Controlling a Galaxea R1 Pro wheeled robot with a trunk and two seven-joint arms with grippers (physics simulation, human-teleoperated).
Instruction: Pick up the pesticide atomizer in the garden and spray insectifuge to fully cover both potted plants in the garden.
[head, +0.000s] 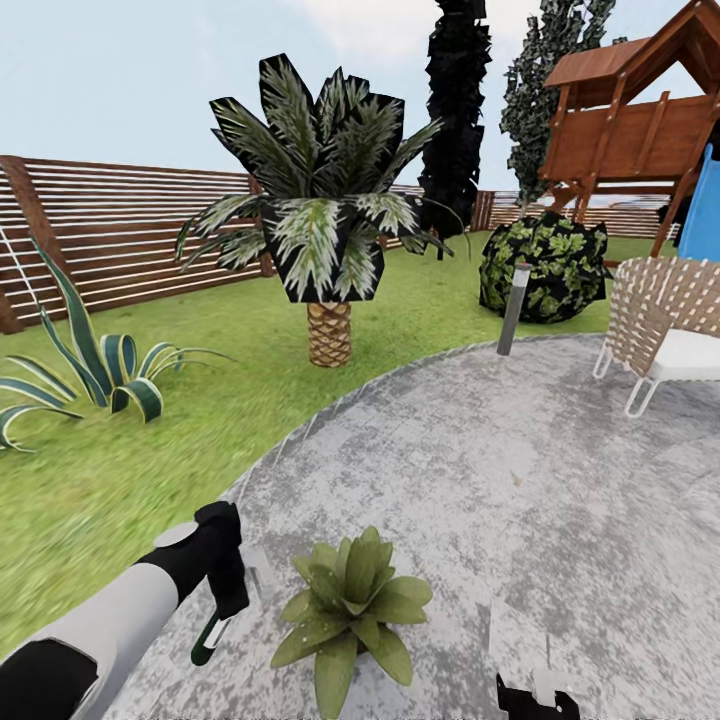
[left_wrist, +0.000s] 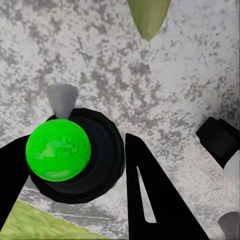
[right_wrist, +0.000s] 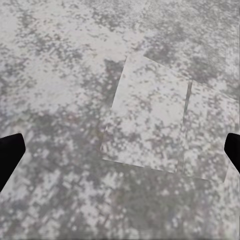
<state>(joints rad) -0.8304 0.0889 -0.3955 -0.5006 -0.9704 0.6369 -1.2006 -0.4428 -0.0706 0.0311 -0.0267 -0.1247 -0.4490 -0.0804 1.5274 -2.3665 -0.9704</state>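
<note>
a home back garden: green lawn (head: 90, 480) around a round grey paved patio (head: 520, 470), closed in by a brown slatted wooden fence (head: 130, 230), with a palm (head: 325, 220), a wooden play tower (head: 640, 110) and a woven chair (head: 665, 320).

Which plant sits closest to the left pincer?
The small potted plant on the patio, beside the left pincer; palm and agave stand farther off.

Bare patio (head: 500, 470) right of potted plant (head: 350, 605); chair (head: 665, 330) far right.
</note>
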